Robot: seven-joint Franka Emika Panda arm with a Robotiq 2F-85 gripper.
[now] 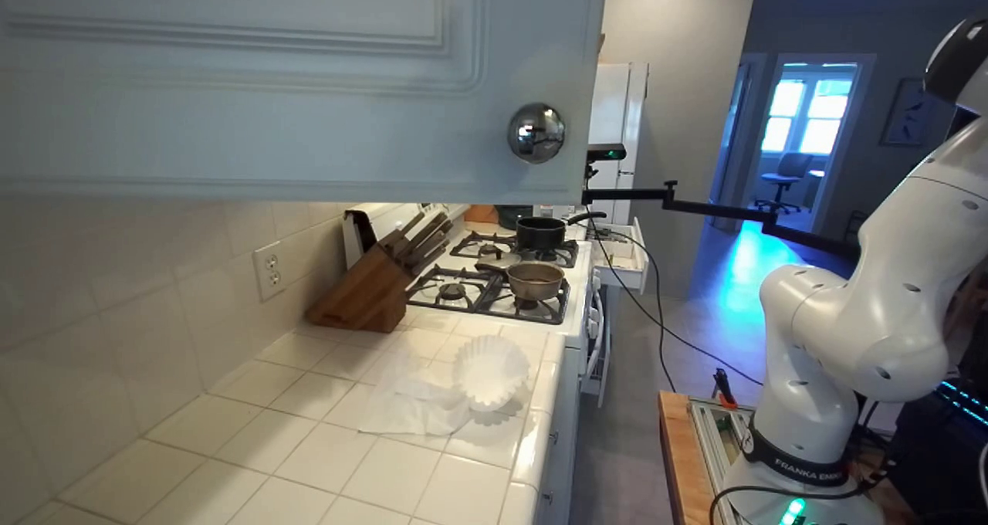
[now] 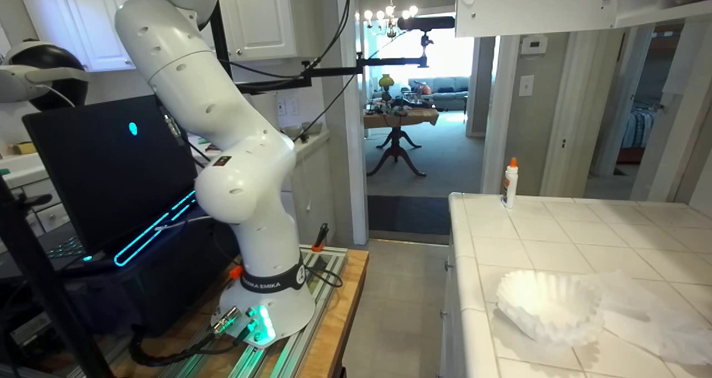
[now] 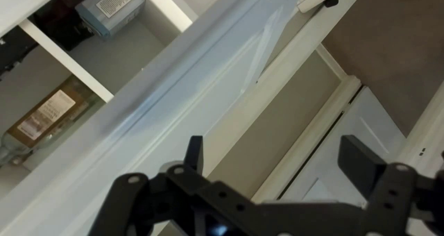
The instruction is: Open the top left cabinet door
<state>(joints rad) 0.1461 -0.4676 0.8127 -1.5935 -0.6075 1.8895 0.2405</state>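
Observation:
The top left cabinet door stands open, out from the wall. Its white panelled face (image 1: pixel 255 135) fills the top left of an exterior view, with the round silver knob (image 1: pixel 536 133) at its lower right corner. Its plain inner side (image 2: pixel 528 5) shows at the top right of an exterior view. In the wrist view the door (image 3: pixel 166 107) runs diagonally, with the cabinet shelves beyond it. My gripper (image 3: pixel 277 156) is open with nothing between its fingers. One finger overlaps the door in the picture; I cannot tell if they touch. The gripper is out of both exterior views.
The cabinet holds a bottle (image 3: pixel 45 114) and a blue-grey box (image 3: pixel 111 8). Below are a tiled counter (image 1: pixel 262 448), a paper filter (image 1: pixel 492 370), a knife block (image 1: pixel 370 286) and stove pots (image 1: pixel 535 280). A glue bottle (image 2: pixel 510 183) stands on the counter.

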